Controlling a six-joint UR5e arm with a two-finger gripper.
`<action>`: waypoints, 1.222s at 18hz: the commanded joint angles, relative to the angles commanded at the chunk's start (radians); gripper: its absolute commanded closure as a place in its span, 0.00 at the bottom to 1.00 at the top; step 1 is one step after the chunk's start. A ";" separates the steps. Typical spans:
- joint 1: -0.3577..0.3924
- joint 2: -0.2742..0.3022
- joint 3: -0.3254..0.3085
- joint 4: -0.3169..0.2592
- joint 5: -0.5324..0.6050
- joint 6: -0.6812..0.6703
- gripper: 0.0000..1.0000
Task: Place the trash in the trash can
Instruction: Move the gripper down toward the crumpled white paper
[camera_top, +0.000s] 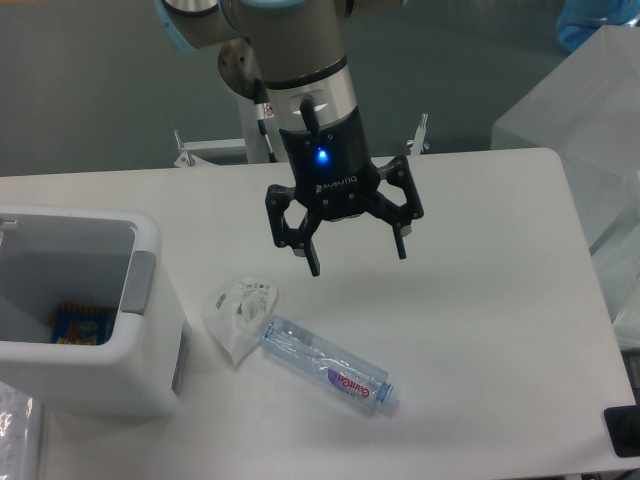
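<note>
White table (480, 300), trash can (145, 300) holding colourful packet (80, 325), claw (357, 258) wide, empty

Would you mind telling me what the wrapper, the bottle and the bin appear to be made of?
The wrapper looks like thin white plastic film, crinkled and slightly glossy. The bottle seems to be clear plastic, see-through with highlights and a purple-red label. The bin appears to be rigid white plastic, smooth and matte, with a grey side panel.

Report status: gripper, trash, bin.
Gripper open, empty, above the table. Wrapper and bottle lying on table beside trash can, touching. Nothing blocking either piece.
</note>
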 joint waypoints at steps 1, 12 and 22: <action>0.000 0.000 -0.002 -0.002 0.000 0.000 0.00; -0.006 0.028 -0.227 0.198 0.035 -0.003 0.00; -0.080 0.057 -0.422 0.203 0.037 0.084 0.00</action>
